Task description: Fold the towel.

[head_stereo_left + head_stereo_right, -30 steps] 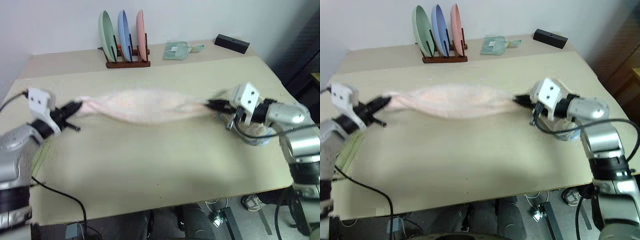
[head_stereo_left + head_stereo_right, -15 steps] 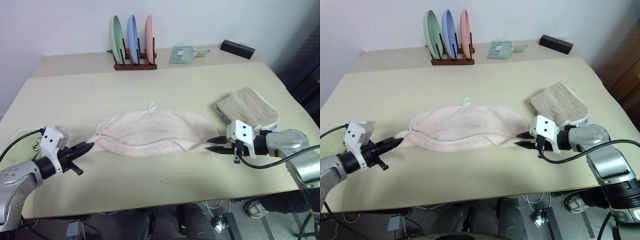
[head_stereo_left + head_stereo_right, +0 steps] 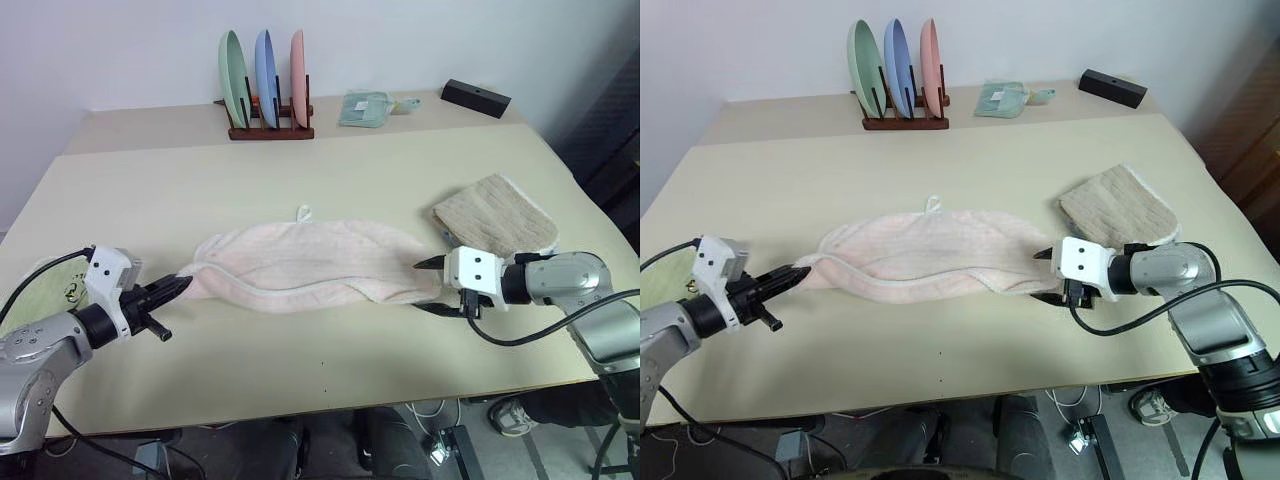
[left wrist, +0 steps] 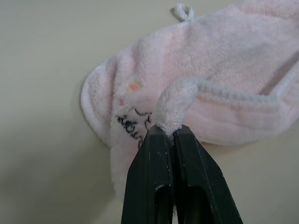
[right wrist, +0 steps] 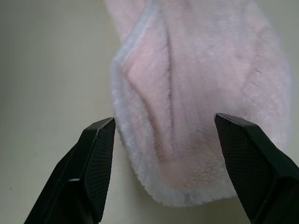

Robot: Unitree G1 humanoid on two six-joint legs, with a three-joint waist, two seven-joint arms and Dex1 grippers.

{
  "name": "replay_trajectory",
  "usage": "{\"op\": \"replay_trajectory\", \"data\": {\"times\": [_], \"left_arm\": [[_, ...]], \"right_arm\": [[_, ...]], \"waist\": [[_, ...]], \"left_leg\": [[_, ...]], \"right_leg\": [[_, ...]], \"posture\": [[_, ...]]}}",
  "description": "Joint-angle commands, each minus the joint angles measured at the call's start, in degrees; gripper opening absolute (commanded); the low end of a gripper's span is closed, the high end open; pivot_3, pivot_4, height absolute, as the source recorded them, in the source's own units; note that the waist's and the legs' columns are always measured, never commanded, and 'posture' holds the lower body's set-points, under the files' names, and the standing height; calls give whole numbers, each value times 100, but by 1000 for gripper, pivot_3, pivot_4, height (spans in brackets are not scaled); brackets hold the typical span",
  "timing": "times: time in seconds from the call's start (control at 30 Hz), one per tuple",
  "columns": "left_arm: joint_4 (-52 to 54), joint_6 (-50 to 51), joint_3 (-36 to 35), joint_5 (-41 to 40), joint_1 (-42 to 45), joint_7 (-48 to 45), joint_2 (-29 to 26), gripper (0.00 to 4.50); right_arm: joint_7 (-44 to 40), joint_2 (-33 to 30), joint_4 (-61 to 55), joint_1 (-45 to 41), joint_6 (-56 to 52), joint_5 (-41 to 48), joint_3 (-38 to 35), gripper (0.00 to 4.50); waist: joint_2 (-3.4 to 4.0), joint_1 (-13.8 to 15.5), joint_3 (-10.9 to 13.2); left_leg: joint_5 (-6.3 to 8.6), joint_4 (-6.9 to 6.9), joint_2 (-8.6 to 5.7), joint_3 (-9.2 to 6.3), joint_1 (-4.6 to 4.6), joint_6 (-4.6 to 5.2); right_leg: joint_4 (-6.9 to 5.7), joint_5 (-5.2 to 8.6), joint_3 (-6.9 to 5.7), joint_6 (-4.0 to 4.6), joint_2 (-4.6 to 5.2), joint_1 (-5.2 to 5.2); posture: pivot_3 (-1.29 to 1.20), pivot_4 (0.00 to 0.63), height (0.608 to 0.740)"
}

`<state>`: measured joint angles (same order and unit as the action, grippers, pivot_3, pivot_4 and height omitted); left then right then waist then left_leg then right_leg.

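- Your table (image 3: 330, 170) is the largest item: a pale beige top with a seam running across it towards the far side.
- The towel (image 3: 310, 262), pale pink terry, lies on the near middle of the table as a long flattened band stretched between your two grippers. A small loop (image 3: 303, 212) sticks out of its far edge.
- The beige towel (image 3: 495, 215) lies flat just beyond your right gripper, near the towel's right end but apart from it.
- A light green towel (image 3: 50, 283) with dark markings lies at the table's left edge, beside your left arm. You cannot read the markings from the head views.
- A plate rack (image 3: 268, 128) stands at the far side holding three upright plates: green, blue and pink. A folded green cloth (image 3: 362, 107) and a black box (image 3: 476, 97) lie to its right.
- Your right gripper (image 5: 163, 126) is spread wide, a finger on either side of the towel's rounded right end, not pinching it.
- Your left gripper (image 4: 170, 133) is clamped on a fold of the towel's left corner.
- Dark embroidered script (image 4: 132, 127) sits beside that pinch. Its letters are not legible. A small orange mark (image 4: 134, 86) lies just above it.
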<state>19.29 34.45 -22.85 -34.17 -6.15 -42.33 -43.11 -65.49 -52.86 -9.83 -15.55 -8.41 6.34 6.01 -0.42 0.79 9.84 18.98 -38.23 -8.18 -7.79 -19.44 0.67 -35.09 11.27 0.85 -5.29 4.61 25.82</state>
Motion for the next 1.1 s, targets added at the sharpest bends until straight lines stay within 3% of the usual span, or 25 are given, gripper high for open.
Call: {"op": "replay_trajectory", "data": {"times": [0.03,0.1,0.27,0.5,0.6,0.73,0.87,1.0,1.1], "left_arm": [[173,-43,-4,9,46,29,4,0],[177,-23,2,-2,54,44,6,0],[205,3,-14,-16,9,61,-1,0],[464,297,-470,-348,-482,-201,-186,0],[311,149,-715,-336,-376,-263,-311,0],[-410,-138,-517,26,825,251,-316,0],[-2131,-817,4,861,2978,958,-284,0],[-4276,-1891,136,1305,5380,1382,-196,0],[-5140,-2608,207,1553,6152,1246,-359,0]], "right_arm": [[105,42,-186,-46,185,-145,50,3187],[117,49,-212,-76,195,-200,110,2593],[173,57,-257,-205,153,-152,32,28],[-204,-310,-537,-86,-365,459,-464,28],[-46,-195,-411,-530,-531,672,-671,28],[294,82,386,-1387,-42,258,-486,28],[1055,523,2260,-3018,975,-684,-107,28],[2146,863,4510,-4862,2327,-1525,138,28],[2539,985,5313,-5596,2854,-1663,128,28]], "waist": [[0,-1,0],[0,0,0],[0,-2,0],[-1,0,1],[0,-5,2],[-8,20,5],[-12,-2,6],[-22,-35,4],[-22,-159,3]], "left_leg": [[0,0,0,0,0,0],[0,0,0,0,0,0],[0,0,0,0,0,0],[2,0,0,0,-3,3],[2,1,1,1,-2,4],[7,-1,2,-6,0,13],[-8,-3,0,-3,5,-12],[-19,-6,-1,1,-57,-27],[-22,1,0,6,-115,-30]], "right_leg": [[0,0,0,0,0,0],[0,0,0,0,0,0],[0,0,0,0,0,0],[5,0,0,0,0,0],[6,0,1,0,0,0],[5,-2,-9,4,0,-6],[0,-4,-11,4,0,-8],[-8,-22,-15,16,-4,71],[-9,-24,-38,17,7,139]], "posture": [[0,150,740],[0,150,740],[0,150,740],[0,150,740],[0,150,740],[0,150,740],[0,150,740],[0,150,740],[0,150,740]]}}
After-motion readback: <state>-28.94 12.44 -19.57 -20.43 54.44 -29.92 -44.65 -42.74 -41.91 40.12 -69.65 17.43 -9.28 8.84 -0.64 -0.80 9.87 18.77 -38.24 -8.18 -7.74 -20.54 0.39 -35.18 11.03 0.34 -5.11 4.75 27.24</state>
